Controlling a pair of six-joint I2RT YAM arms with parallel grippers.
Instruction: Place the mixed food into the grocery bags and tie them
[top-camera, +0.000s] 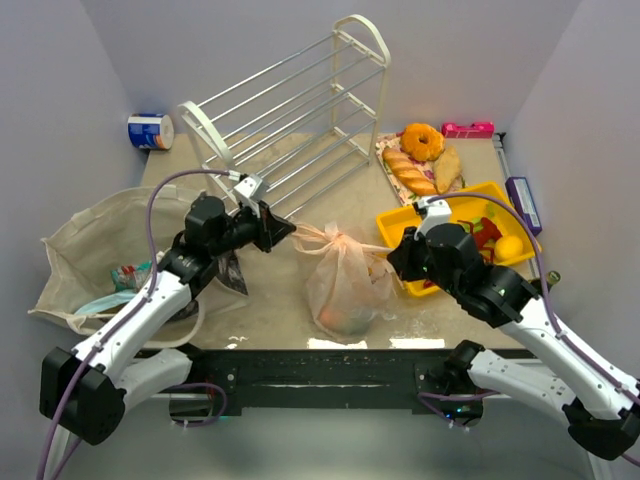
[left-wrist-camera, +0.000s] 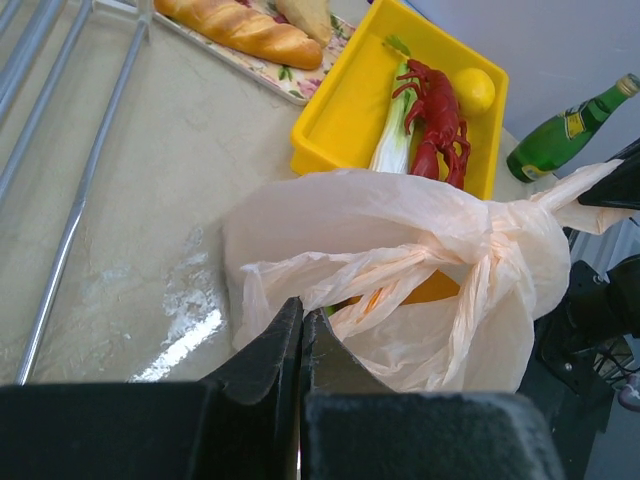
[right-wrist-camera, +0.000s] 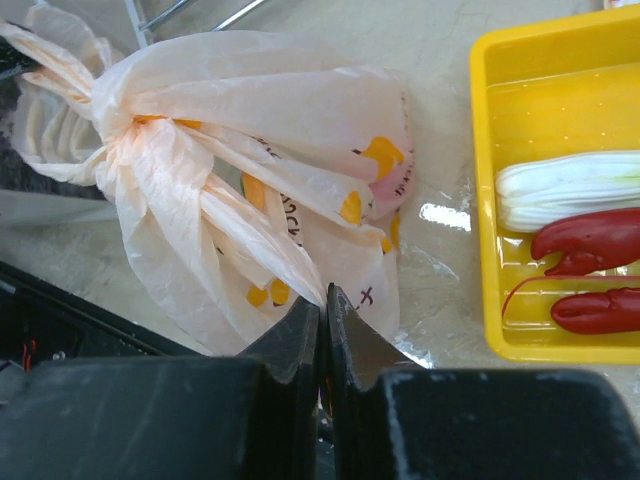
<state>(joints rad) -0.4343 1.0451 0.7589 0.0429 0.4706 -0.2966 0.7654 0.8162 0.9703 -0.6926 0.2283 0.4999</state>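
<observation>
**Figure.** The peach-pink plastic bag (top-camera: 345, 280) stood at the middle of the desk (top-camera: 270, 318), between the two arms. Its handles were gathered into a knot above orange-tinted contents. The left pincer (left-wrist-camera: 302, 318) was clamped flat on a thin handle strand stretched leftward. The right pincer (right-wrist-camera: 323, 300) was clamped likewise on the opposite strand. The beige cloth tote (top-camera: 85, 250) lay open at far left with snack packets (top-camera: 125, 275) inside. The yellow tray (top-camera: 400, 225), holding the red lobster (left-wrist-camera: 438, 105), sat just right of the bag.

1 plastic bag (top-camera: 345, 280), 1 tote (top-camera: 85, 240), 1 tray (top-camera: 400, 222), 1 lobster (left-wrist-camera: 440, 110), 1 donut (top-camera: 422, 140), 1 rack (top-camera: 207, 128)
</observation>
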